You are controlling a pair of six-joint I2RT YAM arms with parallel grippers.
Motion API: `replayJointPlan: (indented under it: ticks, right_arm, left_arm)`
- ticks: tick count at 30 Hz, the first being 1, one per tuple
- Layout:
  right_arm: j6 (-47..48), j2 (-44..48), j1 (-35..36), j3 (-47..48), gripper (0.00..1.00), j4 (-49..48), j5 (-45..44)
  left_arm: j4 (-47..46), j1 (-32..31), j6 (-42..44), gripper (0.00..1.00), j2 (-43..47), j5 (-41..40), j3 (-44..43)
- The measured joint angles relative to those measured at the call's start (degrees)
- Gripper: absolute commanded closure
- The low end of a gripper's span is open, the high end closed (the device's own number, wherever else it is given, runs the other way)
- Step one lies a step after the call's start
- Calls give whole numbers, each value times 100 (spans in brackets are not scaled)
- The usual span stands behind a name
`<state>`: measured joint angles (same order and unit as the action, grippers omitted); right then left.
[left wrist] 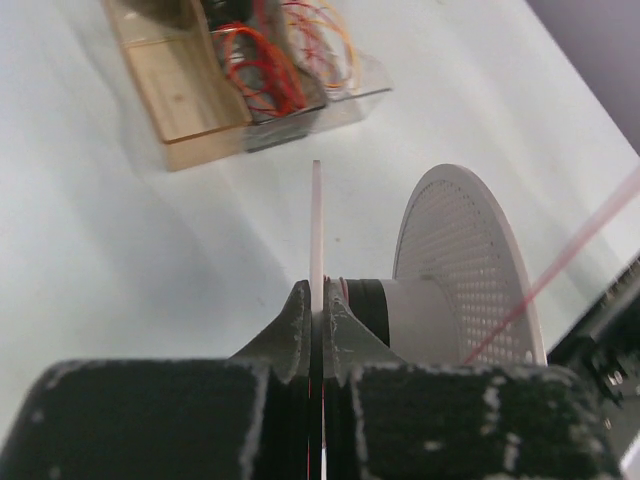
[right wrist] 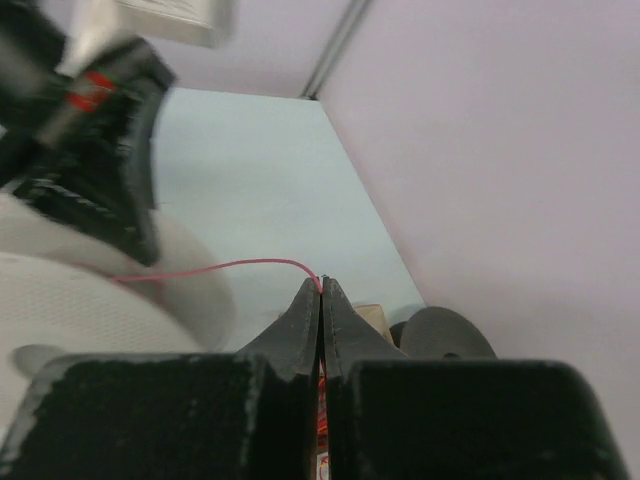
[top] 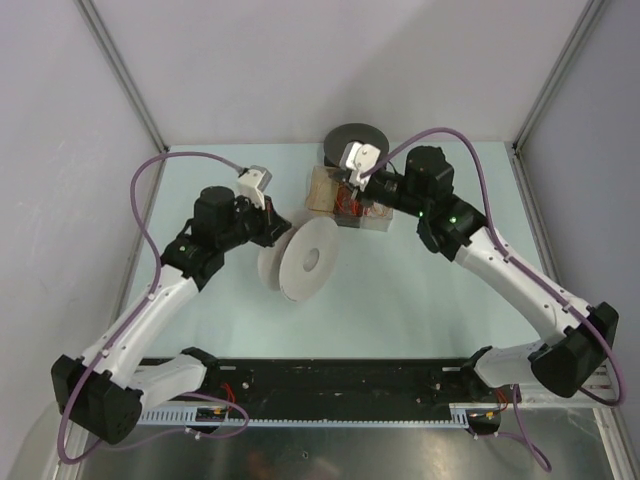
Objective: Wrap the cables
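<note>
Starting up top, Kim: who's got what?

L gripper (top: 272, 236) is on the spool (top: 308, 258), in the middle. R gripper (top: 350, 192) is over the box (top: 320, 190) at the back, w/ a black disc (top: 357, 140) behind. Anything finer doesn't resolve from there.

OK, L wrist cam?

L jaws are clenched on one flange (left wrist: 316, 215), seen edge-on, so that arm looks to be steadying the spool. The other flange, the perforated one, is to the right w/ the hub (left wrist: 410, 320) between. The cable (left wrist: 560, 260) shows as a blurred pink line, from the hub area up and out to the right, i.e. away from the L gripper.

And R wrist?

R jaws are pinched tight on the cable, right at the tips. From there it arcs left, a bit slack, to the spool. So its long axis runs spool-to-R-gripper, approx straight across.

So the R arm does the winding?

I'd say so: it's the only one w/ the cable, and the spool lies left of its tips. The next lap prob needs that gripper carried round the hub, keeping the line between the flanges. The hub looks mostly bare, so early days imo. Slack could let it slip over a flange.
</note>
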<state>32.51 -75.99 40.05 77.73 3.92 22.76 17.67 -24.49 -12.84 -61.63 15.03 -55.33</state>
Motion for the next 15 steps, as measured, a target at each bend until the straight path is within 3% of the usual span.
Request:
replayJointPlan:
  ticks: [8, 15]
  right_arm:
    - [-385, -446, -922, 42, 100, -155, 452]
    - [-597, -780, -1707, 2, 100, 448, 1228]
  left_arm:
    - [-142, 98, 39, 100, 459, 1346, 26]
    - [-920, 739, -1246, 100, 516, 2063, -20]
